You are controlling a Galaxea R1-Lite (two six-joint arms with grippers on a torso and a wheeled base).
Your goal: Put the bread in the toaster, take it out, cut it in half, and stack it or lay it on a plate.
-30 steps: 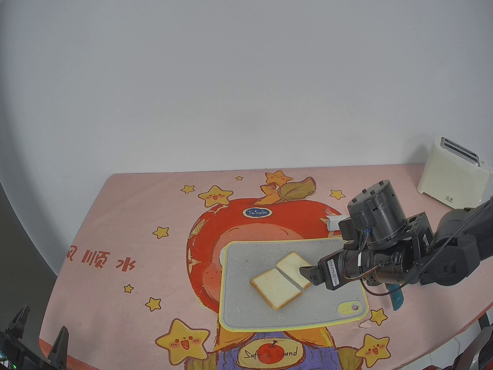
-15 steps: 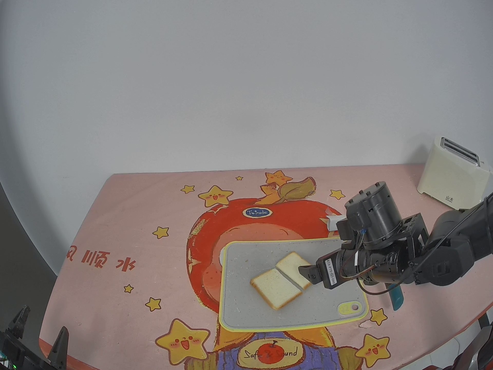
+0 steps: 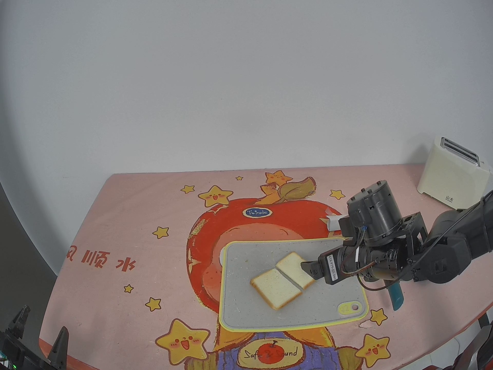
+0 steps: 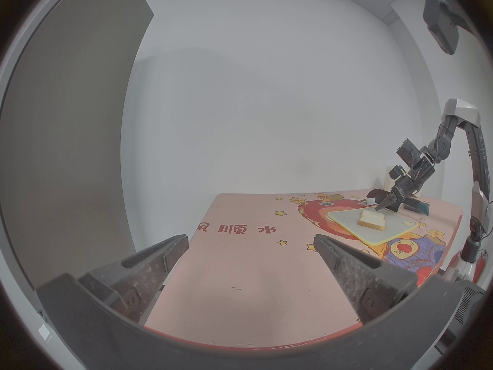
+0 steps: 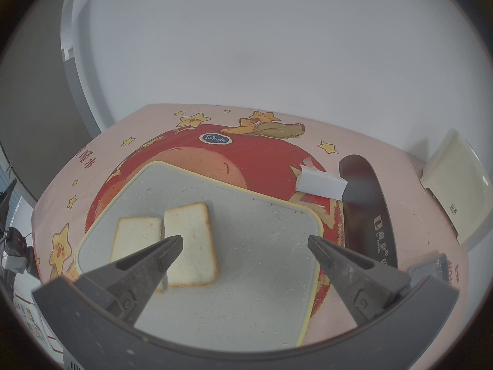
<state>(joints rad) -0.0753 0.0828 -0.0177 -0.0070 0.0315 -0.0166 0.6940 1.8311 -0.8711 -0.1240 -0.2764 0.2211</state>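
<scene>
Right gripper (image 5: 244, 240) edged up, arm stretched low beside bread halves (image 3: 275, 286), jaws wide, empty

- knife (image 3: 395, 298) — lower right of the head view, only the teal handle end shows; the right arm (image 3: 454, 247) hides the blade
- left gripper (image 3: 42, 320) — cut off at the lower-left corner

Plain white wall (image 3: 246, 68) rising behind table (image 4: 246, 294). Pink cloth (image 3: 138, 217), printed with big red apple and yellow stars, covering whole tabletop. Grey panel (image 4: 61, 129) standing beyond table's left edge. Soft even light falling.
</scene>
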